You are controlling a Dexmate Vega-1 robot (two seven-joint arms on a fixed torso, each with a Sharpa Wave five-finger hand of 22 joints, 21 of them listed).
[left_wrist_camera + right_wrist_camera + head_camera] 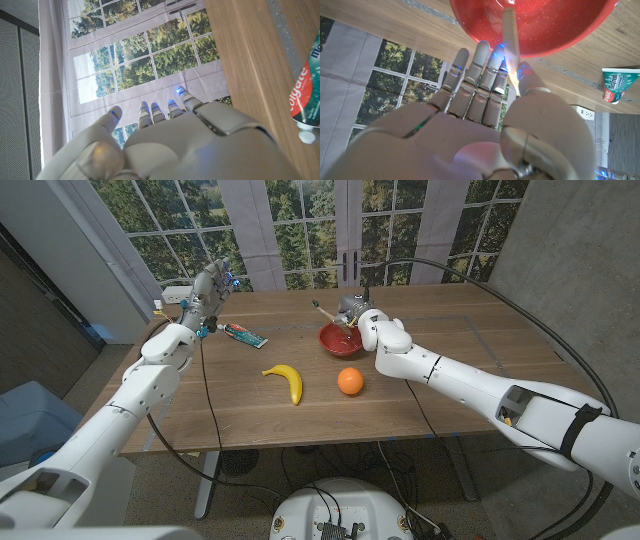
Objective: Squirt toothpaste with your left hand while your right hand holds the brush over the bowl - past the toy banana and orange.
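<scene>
The toothpaste tube (244, 334) (305, 100) lies on the wooden table at the far left, green and red with white print. My left hand (210, 285) (165, 145) is raised above and just left of the tube, fingers stretched out, holding nothing. The red bowl (338, 340) (535, 25) stands at the far middle. My right hand (360, 315) (485, 125) hovers at the bowl's far rim and pinches a wooden-handled brush (325, 311) (511, 45) between thumb and fingers. The handle crosses the bowl. The yellow toy banana (287, 378) and the orange (349, 381) lie nearer me.
A white socket block (172, 295) sits at the table's far left corner. A black cable (206, 395) hangs from my left arm across the table's left part. Another black cable (480, 280) arcs over the right side. Windows stand behind the table.
</scene>
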